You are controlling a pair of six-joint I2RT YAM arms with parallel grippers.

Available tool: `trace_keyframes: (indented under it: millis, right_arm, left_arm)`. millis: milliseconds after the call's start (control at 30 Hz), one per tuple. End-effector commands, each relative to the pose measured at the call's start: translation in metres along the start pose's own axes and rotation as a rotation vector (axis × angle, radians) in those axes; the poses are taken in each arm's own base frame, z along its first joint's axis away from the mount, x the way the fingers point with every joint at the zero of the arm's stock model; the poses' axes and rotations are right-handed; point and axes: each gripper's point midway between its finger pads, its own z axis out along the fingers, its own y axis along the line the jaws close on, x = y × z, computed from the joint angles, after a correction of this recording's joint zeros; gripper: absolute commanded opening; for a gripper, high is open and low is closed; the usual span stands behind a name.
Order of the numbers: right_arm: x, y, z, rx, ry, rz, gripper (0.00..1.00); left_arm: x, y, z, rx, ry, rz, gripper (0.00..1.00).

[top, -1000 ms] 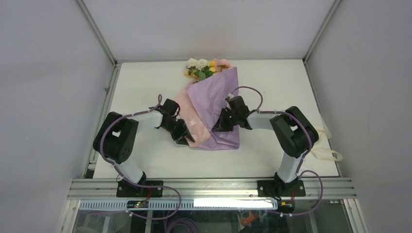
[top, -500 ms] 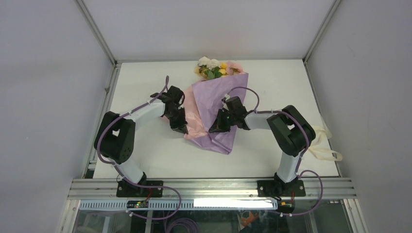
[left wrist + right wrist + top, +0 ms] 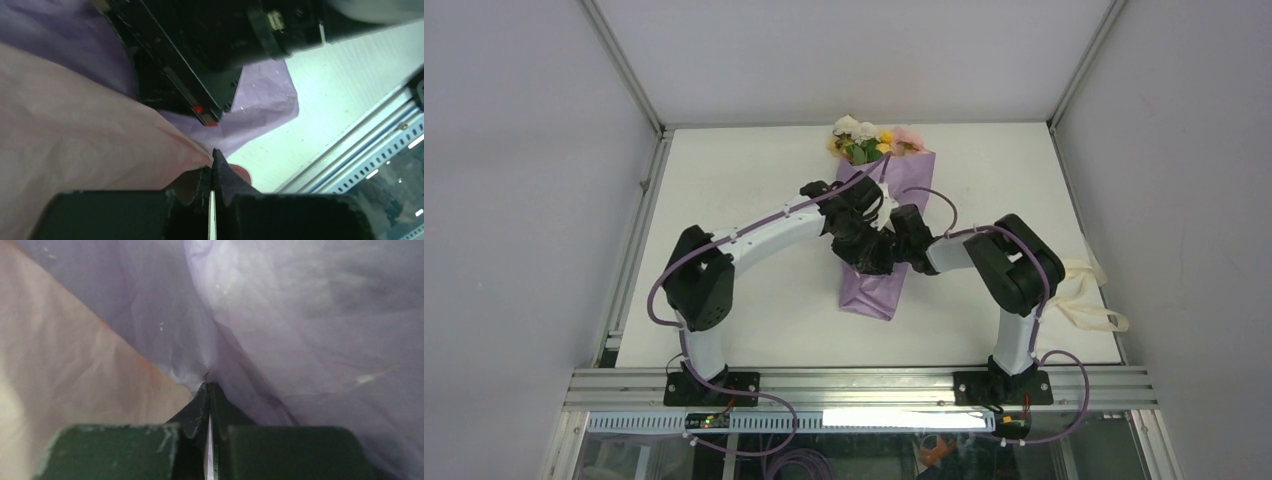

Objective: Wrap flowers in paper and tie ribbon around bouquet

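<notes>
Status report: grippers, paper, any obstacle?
Left gripper shut on the paper. Right gripper likewise. Paper folded around the flowers. Ribbon lies aside, nothing blocking.

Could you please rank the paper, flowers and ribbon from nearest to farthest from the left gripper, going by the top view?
1. paper: centre, pinched by the left gripper, jaws shut.
2. flowers: beyond it, at the paper's far end.
3. ribbon: far off to the right.
</notes>
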Motion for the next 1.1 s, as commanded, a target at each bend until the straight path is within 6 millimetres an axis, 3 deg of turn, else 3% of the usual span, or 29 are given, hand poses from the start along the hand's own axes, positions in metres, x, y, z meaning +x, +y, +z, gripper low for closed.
trace_keyframes:
  millis: [0, 200, 500, 700, 967, 1067]
  right_arm:
    - [0.004, -0.033, 0.002, 0.099, -0.041, 0.105, 0.0]
    - [-0.029, -0.011, -0.027, 0.061, -0.166, 0.164, 0.01]
    - [-0.07, -0.012, -0.066, 0.122, -0.35, 0.295, 0.01]
    - [-0.078, 0.003, -0.093, 0.117, -0.387, 0.284, 0.03]
    - [-0.091, -0.034, -0.156, 0.263, -0.429, 0.29, 0.19]
    - [-0.091, -0.062, -0.18, 0.385, -0.435, 0.271, 0.39]
  left_arm:
    - [-0.004, 0.008, 0.019, -0.006, 0.029, 0.165, 0.0]
    - [-0.001, 0.007, 0.035, -0.017, 0.043, 0.252, 0.0]
    - [0.004, 0.022, 0.05, -0.092, 0.045, 0.283, 0.0]
    - [0.004, 0.023, 0.054, -0.108, 0.044, 0.316, 0.0]
    - [0.005, 0.023, 0.058, -0.119, 0.054, 0.337, 0.0]
    - [0.005, 0.024, 0.057, -0.127, 0.052, 0.351, 0.0]
